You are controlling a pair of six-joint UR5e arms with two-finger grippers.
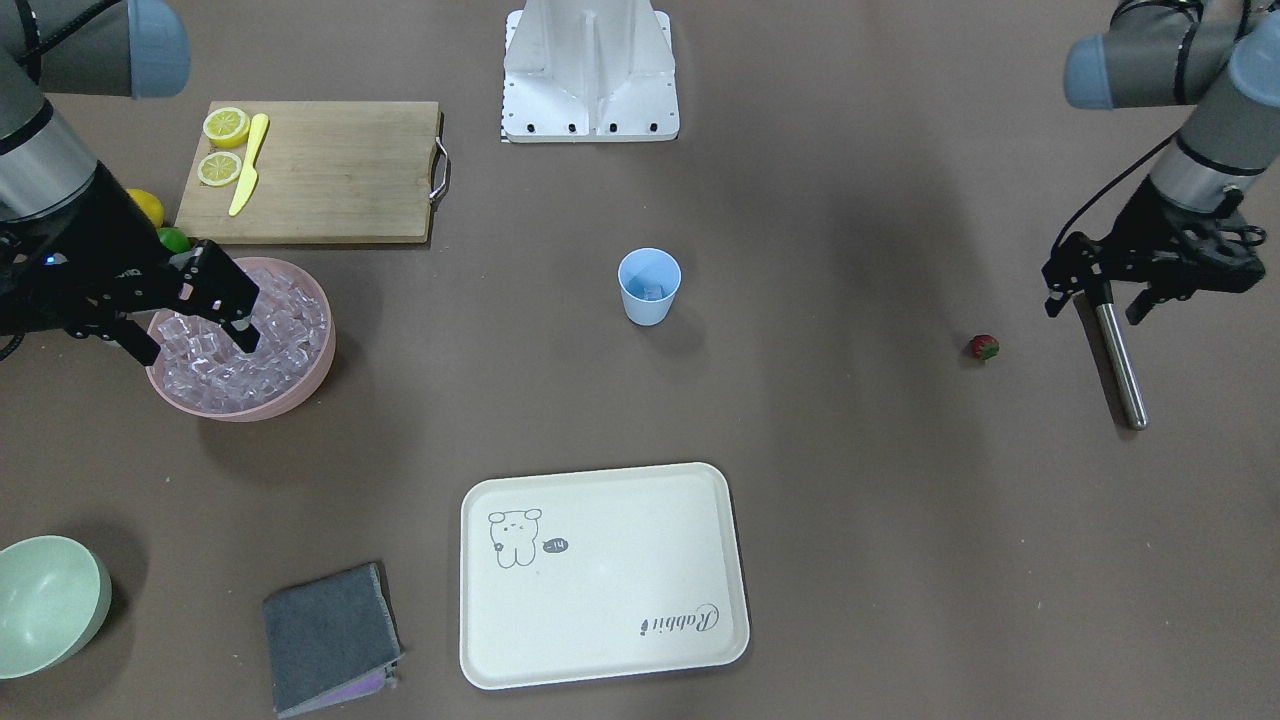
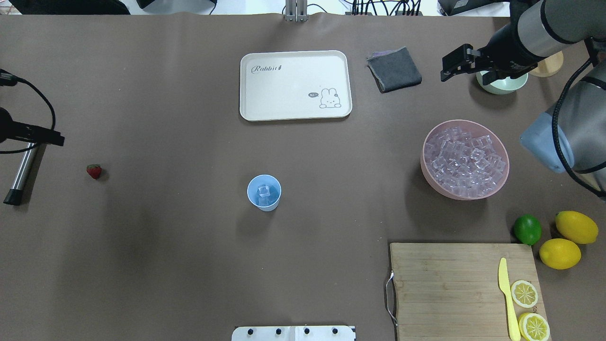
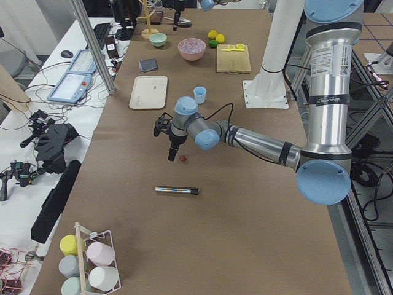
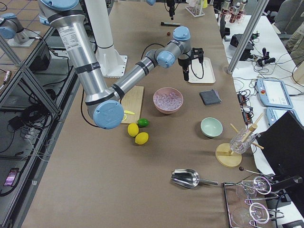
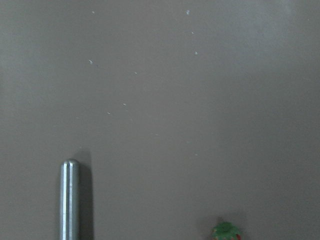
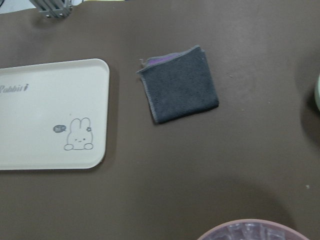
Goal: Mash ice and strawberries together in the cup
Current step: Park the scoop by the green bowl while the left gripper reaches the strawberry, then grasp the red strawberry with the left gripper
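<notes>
In the overhead view the left gripper [image 1: 1092, 308] is cut off by the frame edge. In the front-facing view its jaws are seen spread, with nothing held. A metal rod [image 1: 1118, 360] is seen under them. The left and right side views show that it lies flat on the table [image 2: 189, 260], apart from the gripper.

The strawberry [image 2: 93, 171] lies on the table near those jaws, on their cup side. Only its green top is caught in the left wrist view.

The cup [image 2: 264, 192] stands upright between the two grippers, well apart from both. Ice [image 2: 263, 191] is shown inside it in the overhead view, and less plainly from the front. More ice is heaped in a pink bowl [image 2: 428, 176].

From the front, the right gripper [image 1: 198, 348] is seen with its jaws spread and empty over that bowl, apparently clear of the cubes. In the right wrist view only the bowl's rim is caught.
</notes>
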